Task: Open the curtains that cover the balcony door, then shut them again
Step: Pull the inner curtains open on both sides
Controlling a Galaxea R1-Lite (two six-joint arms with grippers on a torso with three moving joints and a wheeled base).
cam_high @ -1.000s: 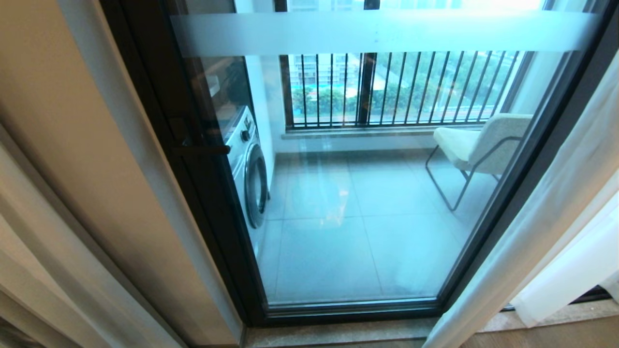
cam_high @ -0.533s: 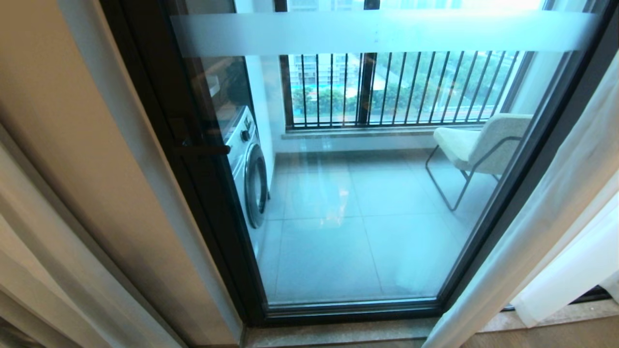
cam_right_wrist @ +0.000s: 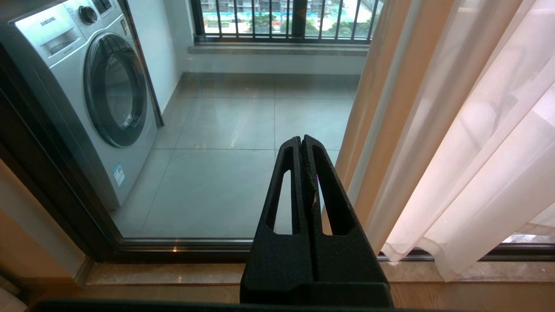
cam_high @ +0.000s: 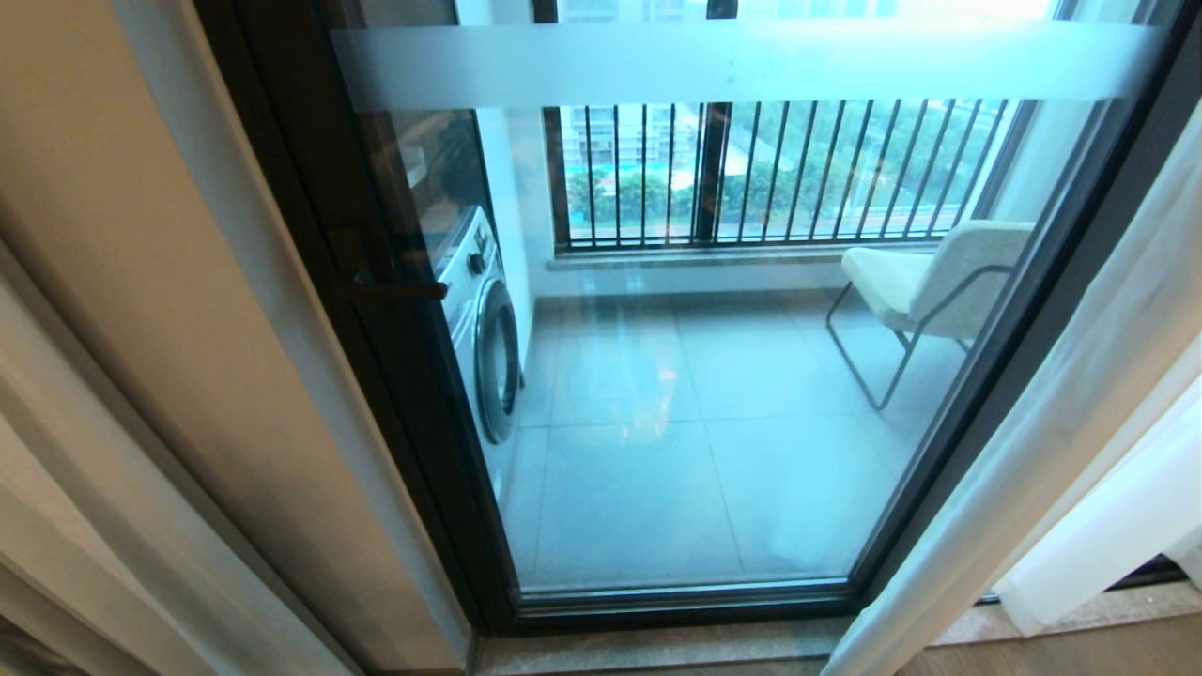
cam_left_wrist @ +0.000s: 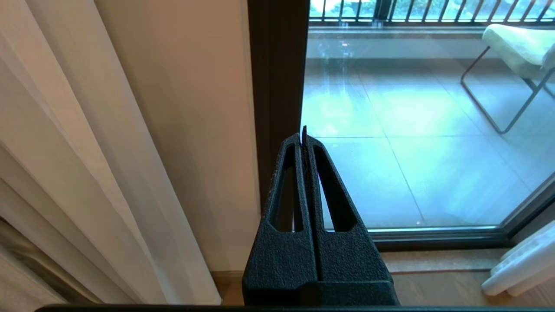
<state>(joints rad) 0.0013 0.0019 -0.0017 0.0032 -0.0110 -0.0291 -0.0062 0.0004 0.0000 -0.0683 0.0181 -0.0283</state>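
Standing idle, no change since earlier | curtains (cam_high: pixel 1061 413) parted at 3 o'clock, balcony door (cam_high: pixel 695 376) exposed | left gripper (cam_left_wrist: pixel 303 135) and right gripper (cam_right_wrist: pixel 301 139) fingers pressed together, empty | closing pending.

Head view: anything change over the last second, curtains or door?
Nothing visibly changed. The sheer white curtains hang drawn aside at the right, the dark-framed glass balcony door is uncovered, and the opaque beige drape sits at the left as before. Neither arm shows in the head view; the left gripper and right gripper are shut on nothing.
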